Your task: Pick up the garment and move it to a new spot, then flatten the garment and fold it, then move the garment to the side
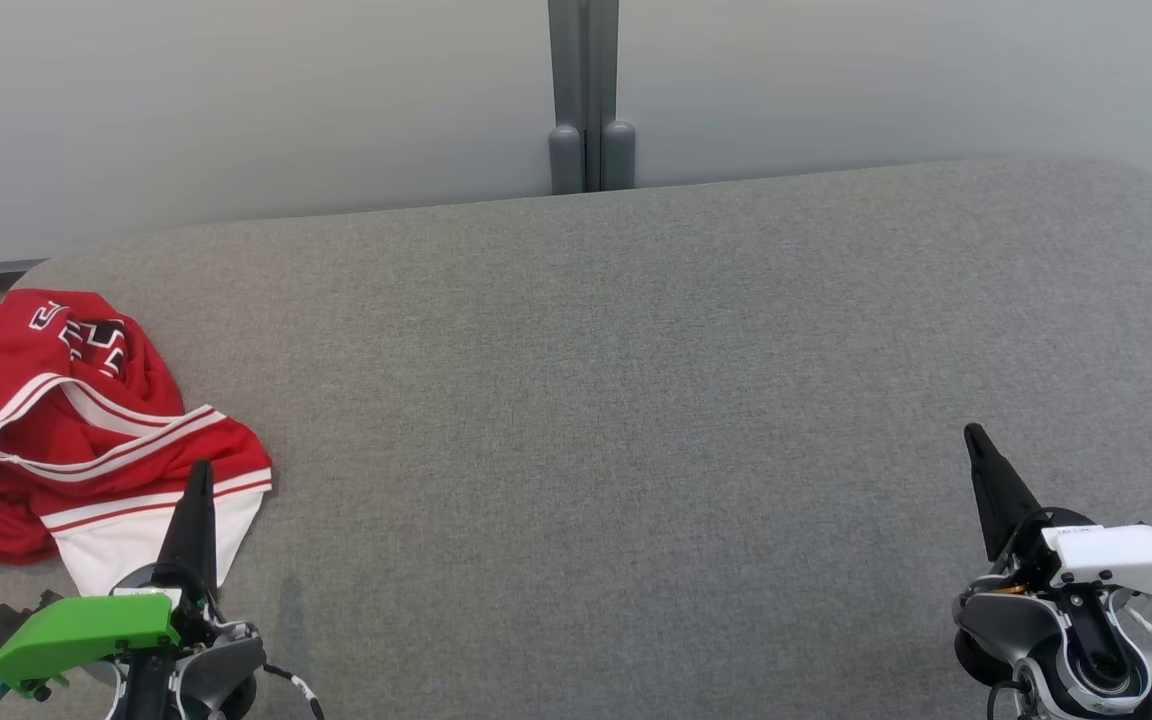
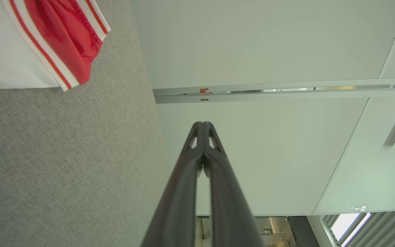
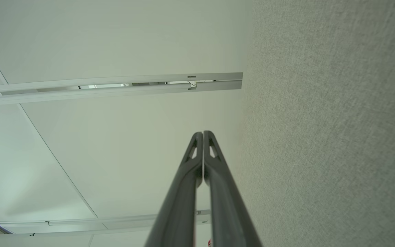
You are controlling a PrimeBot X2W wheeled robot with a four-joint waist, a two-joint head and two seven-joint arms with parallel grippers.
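Observation:
The garment (image 1: pixel 76 430), a red jersey with white-and-red striped trim and a white panel, lies crumpled at the left edge of the grey fabric table (image 1: pixel 616 400). A corner of the garment (image 2: pixel 46 41) also shows in the left wrist view's upper left. My left gripper (image 1: pixel 201 470) hangs at the lower left with its dark fingers pressed together, the tip over the jersey's near white hem, holding nothing. At the lower right my right gripper (image 1: pixel 972 432) is shut and empty above bare table. Both wrist views show the fingertips (image 2: pixel 202 124) (image 3: pixel 202 133) closed against each other.
A pale wall with a grey vertical post (image 1: pixel 586 95) stands behind the table's far edge. The table's rounded far left corner and left edge lie close to the garment. Bare grey cloth stretches across the middle and right.

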